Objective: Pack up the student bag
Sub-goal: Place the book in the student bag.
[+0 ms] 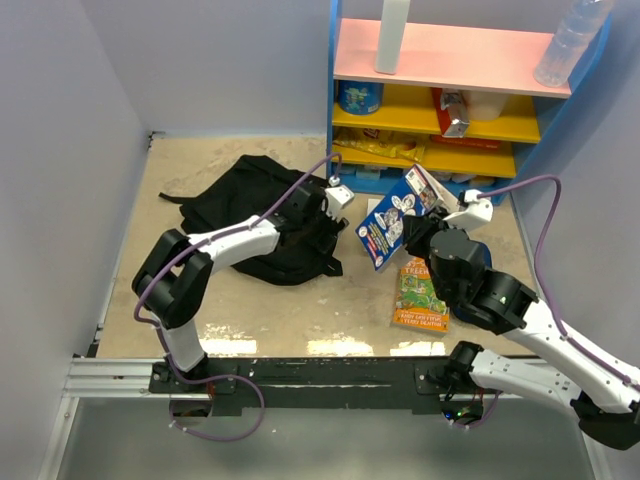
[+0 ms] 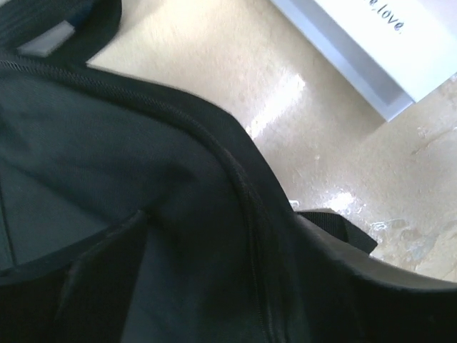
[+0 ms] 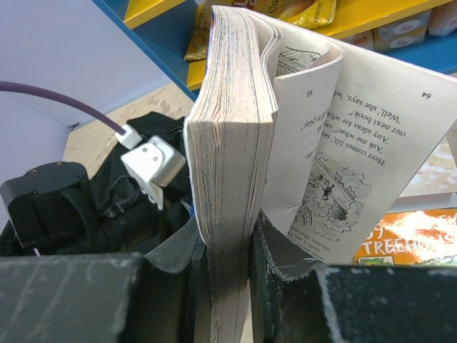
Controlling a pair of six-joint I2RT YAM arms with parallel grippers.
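The student bag [image 1: 262, 215], soft and black, lies left of centre on the table. My left gripper [image 1: 322, 212] is at its right edge, and the fabric there looks lifted. In the left wrist view black fabric and a zipper seam [image 2: 250, 214] cover the left and lower part of the frame, and the blurred fingers show at the bottom corners. My right gripper [image 1: 422, 233] is shut on a thick blue-covered paperback [image 1: 393, 226] and holds it on edge above the table, just right of the bag. In the right wrist view the book [image 3: 232, 136] stands clamped between my fingers [image 3: 171, 271], with loose pages fanning right.
An orange book [image 1: 420, 296] lies flat on the table under my right arm. A blue, yellow and pink shelf [image 1: 450, 105] stands at the back right with a bottle [image 1: 572, 40] on top. Grey walls close off the left and back.
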